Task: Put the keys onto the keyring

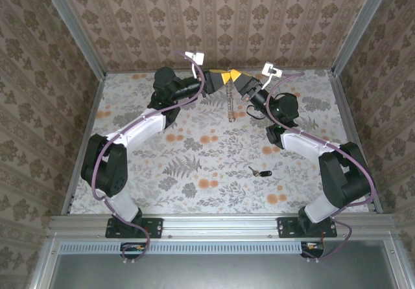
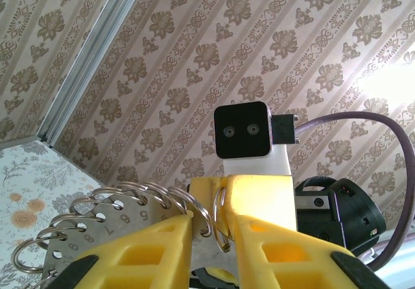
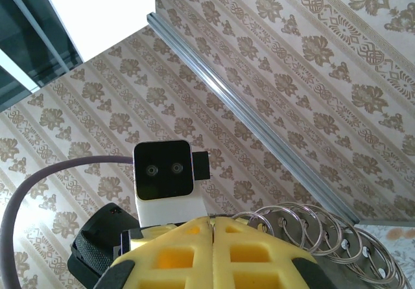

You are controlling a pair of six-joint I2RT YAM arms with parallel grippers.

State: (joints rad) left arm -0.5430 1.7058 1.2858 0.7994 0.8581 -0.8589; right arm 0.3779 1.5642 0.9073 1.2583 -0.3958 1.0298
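Glossy metal keyring point(image 2: 107, 227), matt yellow fingers point(image 2: 155, 253)

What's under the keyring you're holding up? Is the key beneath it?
Floral table shows under the hanging keyring. The key lies nearer the arms, to the right, not beneath it. The keyring's top is hidden between the yellow fingers.

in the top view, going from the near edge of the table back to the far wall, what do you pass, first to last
key → dangling keyring → left gripper and right gripper, level with each other
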